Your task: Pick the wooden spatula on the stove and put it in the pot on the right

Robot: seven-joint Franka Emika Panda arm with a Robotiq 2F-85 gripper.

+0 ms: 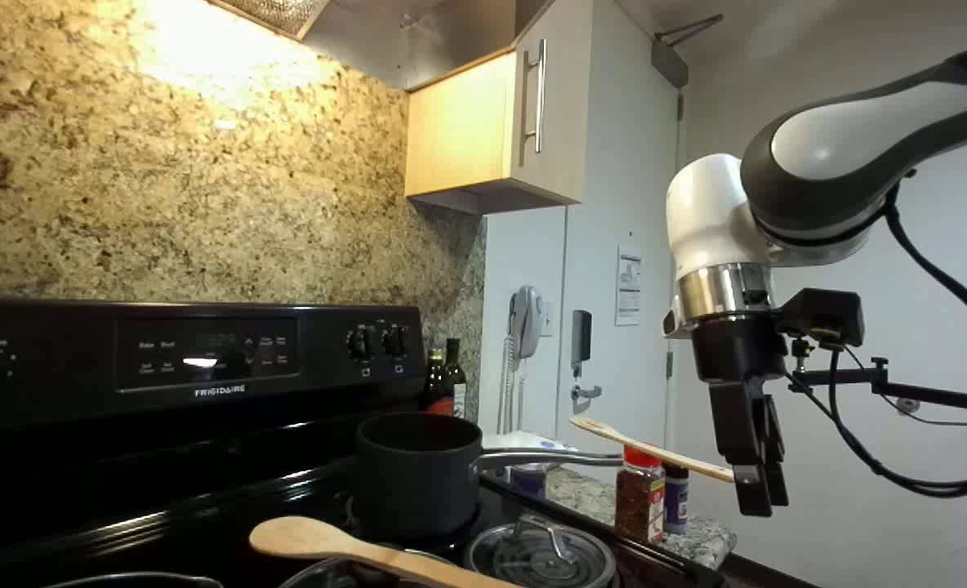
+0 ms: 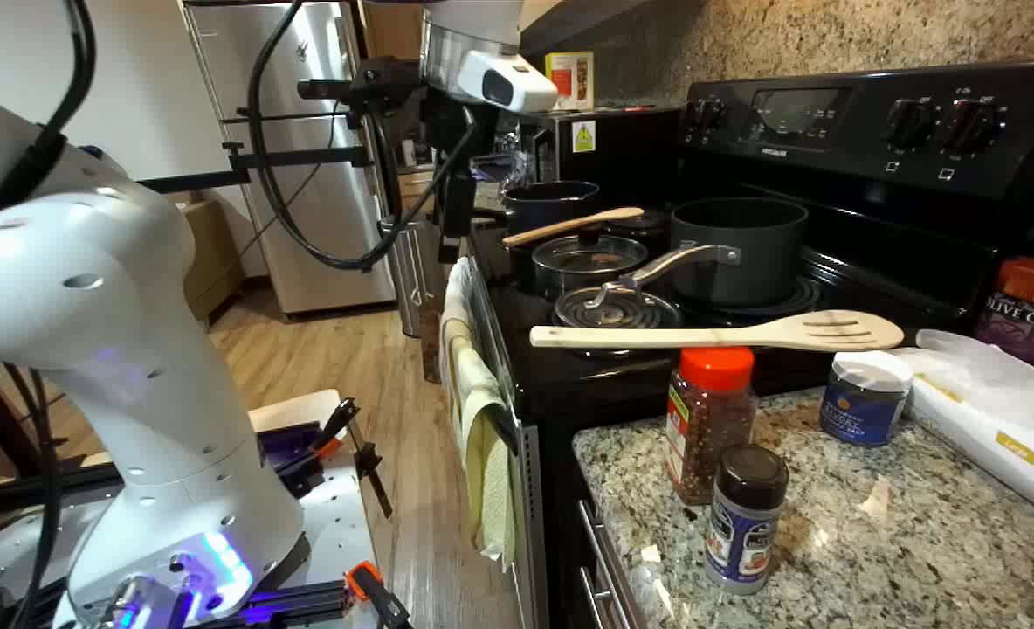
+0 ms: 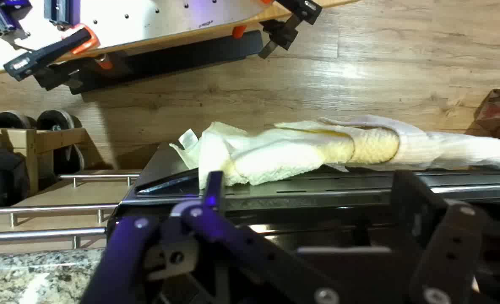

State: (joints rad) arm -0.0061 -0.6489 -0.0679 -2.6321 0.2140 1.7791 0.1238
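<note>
Gripper pointing down, fingers spread.
In an exterior view, wooden spatula lies over the stove beside the pot, contents unreadable. In an exterior view, red-capped jar holds flakes. Wrist view: fingertips well apart, towels beyond.

Floor of pot hidden, wall notice illegible

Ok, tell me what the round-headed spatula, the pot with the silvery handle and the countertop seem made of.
Round-headed spatula: likely wood, smooth-finished, from its tan tone.
Pot: probably coated metal, by its dull charcoal look; the handle gleams like bare steel.
Countertop: polished stone, perhaps granite: speckled, with glints.
</note>
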